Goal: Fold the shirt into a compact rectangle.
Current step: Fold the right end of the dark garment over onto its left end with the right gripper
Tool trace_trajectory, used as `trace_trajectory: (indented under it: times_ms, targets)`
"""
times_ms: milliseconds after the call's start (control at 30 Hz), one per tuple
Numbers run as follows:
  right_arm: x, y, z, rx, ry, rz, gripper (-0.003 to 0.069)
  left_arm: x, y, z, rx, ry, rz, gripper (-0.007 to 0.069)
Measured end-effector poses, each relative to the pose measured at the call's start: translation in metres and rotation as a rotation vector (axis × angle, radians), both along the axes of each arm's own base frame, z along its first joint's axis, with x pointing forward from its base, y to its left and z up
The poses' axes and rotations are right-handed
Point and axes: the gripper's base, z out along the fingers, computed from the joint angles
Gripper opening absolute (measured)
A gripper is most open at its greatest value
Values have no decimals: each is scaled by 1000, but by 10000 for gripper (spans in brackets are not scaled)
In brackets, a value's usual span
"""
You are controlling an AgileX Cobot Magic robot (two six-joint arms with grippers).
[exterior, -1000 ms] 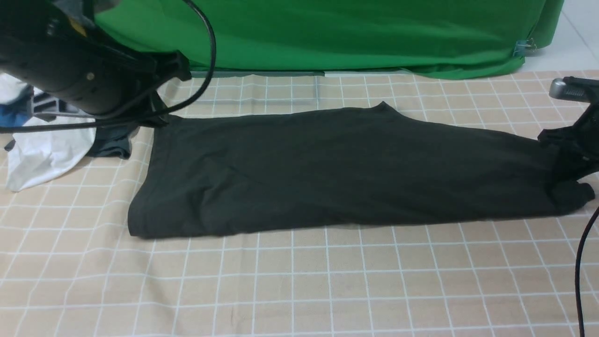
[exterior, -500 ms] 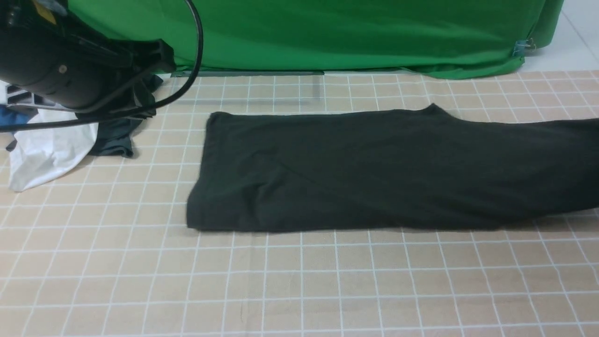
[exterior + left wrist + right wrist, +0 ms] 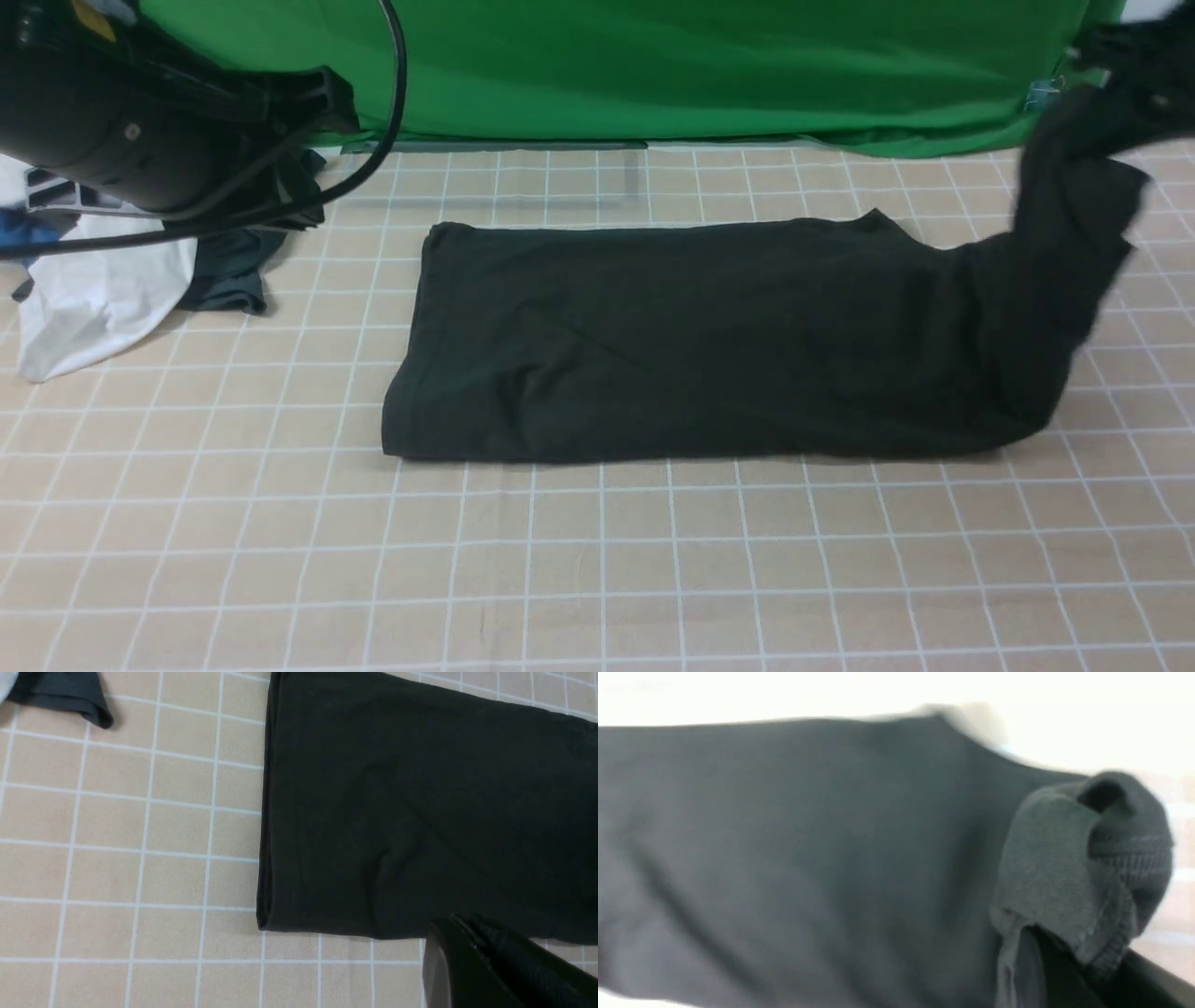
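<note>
shirt point(image 3: 691, 336): long strip mid-frame on tabletop point(image 3: 597, 560), right end raised at upper right | right hand point(image 3: 1120, 65): pinching that end | left hand point(image 3: 460, 926): pressed together, empty | advice: carry end leftward, keep edges square

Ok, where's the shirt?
Front view: the shirt lies centre on the tablecloth, its right end held up by the right gripper near the green backdrop.

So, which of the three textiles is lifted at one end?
The large black shirt: the right gripper holds its right end up; the white cloth and small dark garment lie on the table.
</note>
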Motion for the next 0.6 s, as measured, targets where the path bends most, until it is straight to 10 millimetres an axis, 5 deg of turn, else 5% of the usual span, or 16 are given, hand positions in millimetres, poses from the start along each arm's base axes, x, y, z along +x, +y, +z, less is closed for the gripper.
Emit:
trace_trajectory:
  times_ms: [67, 300, 600]
  targets:
    - [1, 16, 4, 13, -22, 24, 99, 0, -1, 0, -8, 2, 0, 13]
    - [-11, 131, 15, 90, -141, 186, 99, 1, -3, 1, -26, -16, -20, 13]
    - [-20, 231, -20, 178, -180, 266, 99, 2, -3, 3, -34, -33, -19, 13]
